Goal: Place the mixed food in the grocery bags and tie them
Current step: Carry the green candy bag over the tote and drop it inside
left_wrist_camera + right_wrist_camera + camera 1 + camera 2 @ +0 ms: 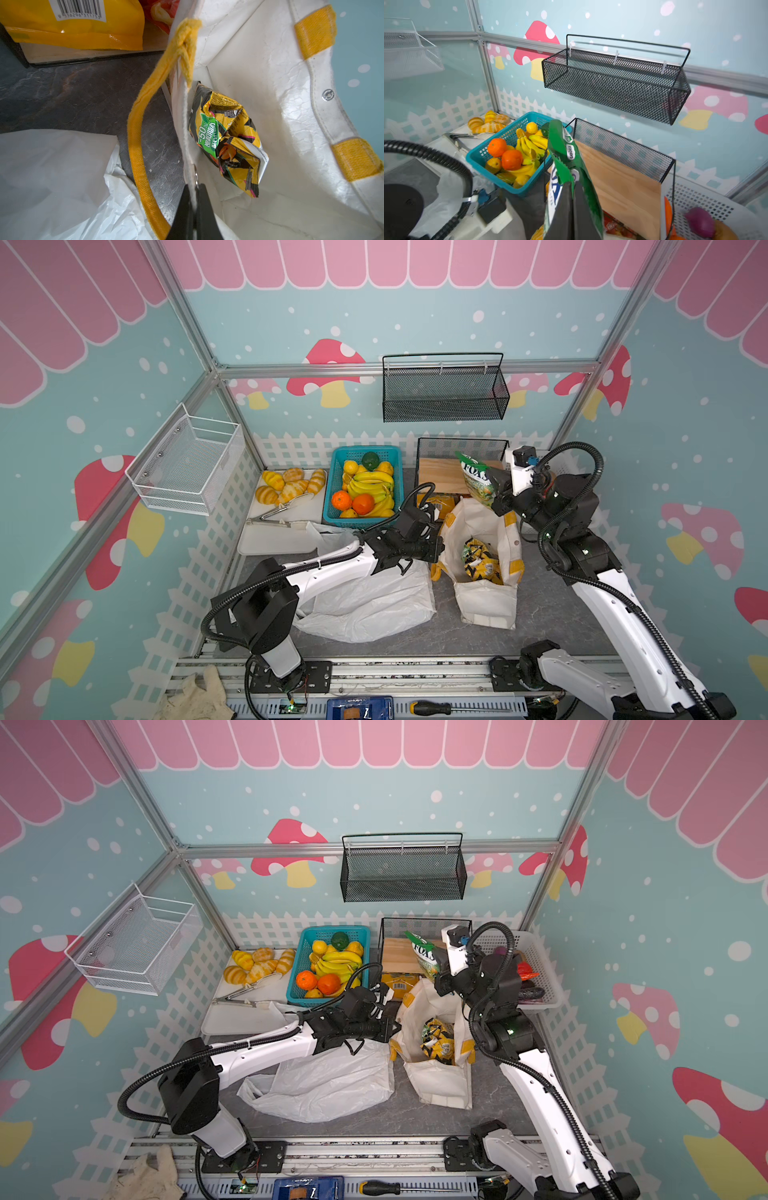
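On my feed I see a cream tote with mustard-yellow handles, a yellow-and-black packet, a green packet, a white plastic bag, a teal basket, and a grey marbled table.

The green packet reads "SAVORIA", the yellow-and-black packet "-50%", the yellow pouch carries barcode 9556296311753.

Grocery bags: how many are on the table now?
2. The plastic bag lies crumpled on the table. The tote stands to its right in both top views, rim pinched by the left pincer. No other shows.
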Motion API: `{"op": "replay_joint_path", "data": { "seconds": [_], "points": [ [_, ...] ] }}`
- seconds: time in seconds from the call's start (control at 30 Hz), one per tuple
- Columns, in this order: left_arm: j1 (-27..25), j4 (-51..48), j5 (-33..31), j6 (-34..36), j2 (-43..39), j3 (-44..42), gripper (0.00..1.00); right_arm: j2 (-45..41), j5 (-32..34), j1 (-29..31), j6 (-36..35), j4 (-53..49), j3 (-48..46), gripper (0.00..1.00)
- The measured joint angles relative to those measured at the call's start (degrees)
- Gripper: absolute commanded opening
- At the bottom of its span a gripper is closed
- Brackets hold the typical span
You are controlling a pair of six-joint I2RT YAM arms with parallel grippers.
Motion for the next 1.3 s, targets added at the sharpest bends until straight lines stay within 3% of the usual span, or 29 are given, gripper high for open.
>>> {"op": "replay_joint_path", "data": {
  "seconds": [0.17,0.33,0.4,0.5,0.57,0.87,1.0,1.17,1.23,1.3],
  "points": [
    [0.02,0.50,0.00,0.00,0.02,0.00,0.00,-2.25,-0.48,0.00,4.04,-2.43,-8.59,0.00],
    [0.02,0.76,0.15,0.00,0.02,0.00,0.00,0.11,4.33,0.02,6.19,-3.34,-15.52,0.00],
    [0.02,0.90,0.20,0.00,0.02,0.00,0.00,1.95,7.87,0.00,6.62,-3.23,-16.72,0.08],
    [0.02,0.90,0.17,0.00,0.02,0.00,0.00,4.57,13.53,-0.02,7.04,-3.30,-16.92,0.35],
    [0.02,0.94,0.17,0.00,0.02,0.00,0.00,4.39,16.55,-0.04,7.45,-4.13,-16.85,0.44],
    [0.00,1.66,0.20,-0.22,0.02,0.00,0.00,-4.85,27.58,-0.11,6.23,-8.96,-13.77,0.61],
    [0.00,1.99,0.20,-0.24,0.02,0.00,0.00,-4.76,29.55,-1.44,6.56,-10.49,-13.68,0.65],
    [0.00,2.23,0.20,-0.37,0.00,0.00,0.00,-2.03,27.91,-4.39,7.54,-11.43,-15.67,0.63],
    [0.00,2.51,0.35,-0.42,0.00,-0.02,0.00,-1.29,25.75,-6.03,8.07,-11.47,-17.31,0.47],
    [0.00,2.93,0.90,-0.52,-0.24,-0.04,0.00,-0.98,22.82,-7.58,8.50,-11.43,-18.62,0.25]
  ]
}}
